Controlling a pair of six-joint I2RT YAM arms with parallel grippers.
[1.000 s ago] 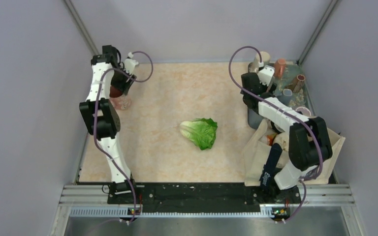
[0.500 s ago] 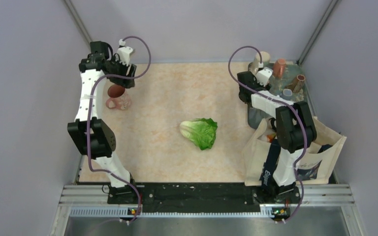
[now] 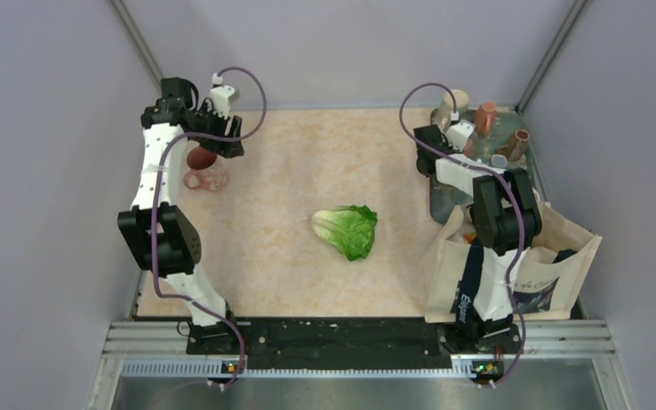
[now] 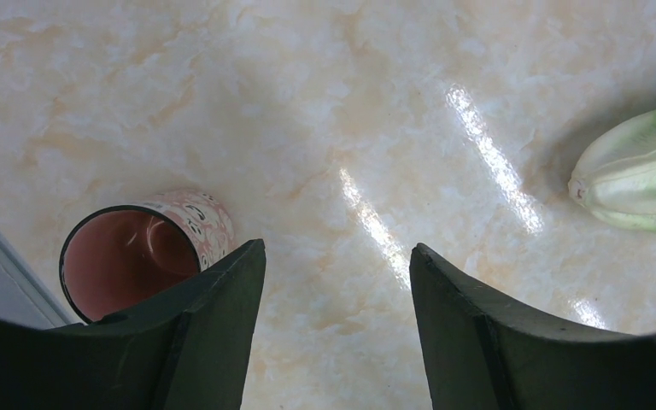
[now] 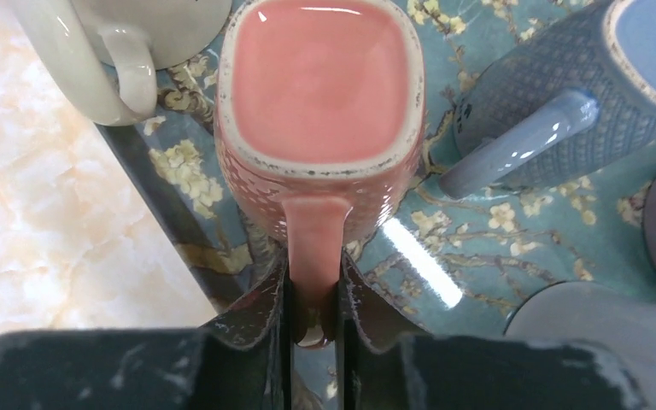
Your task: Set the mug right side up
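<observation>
Standing on its base near the far left edge of the tabletop [image 3: 307,282], the patterned mug [image 3: 205,171] shows its dark reddish inside to the left wrist camera, mouth up. The left end effector [image 4: 337,256] hangs just above and beside it with its fingers spread apart, holding nothing; one finger [image 4: 213,325] overlaps the mug's rim in that view, but contact cannot be told. A head of lettuce [image 3: 348,231] lies at mid-tabletop, well apart from the mug.

At the far right, the right end effector [image 5: 314,282] is clamped on the handle of a pink mug [image 5: 325,77] that sits on a blue flowered tray [image 5: 478,248]. The flat pink face turned to the wrist camera looks like the mug's base, which would make it upside down, though the view is too close to be sure. A cream mug [image 5: 68,51] stands just to its left and a blue textured mug [image 5: 564,85] to its right, both on the tray. A tote bag [image 3: 547,265] stands near the right arm's base
</observation>
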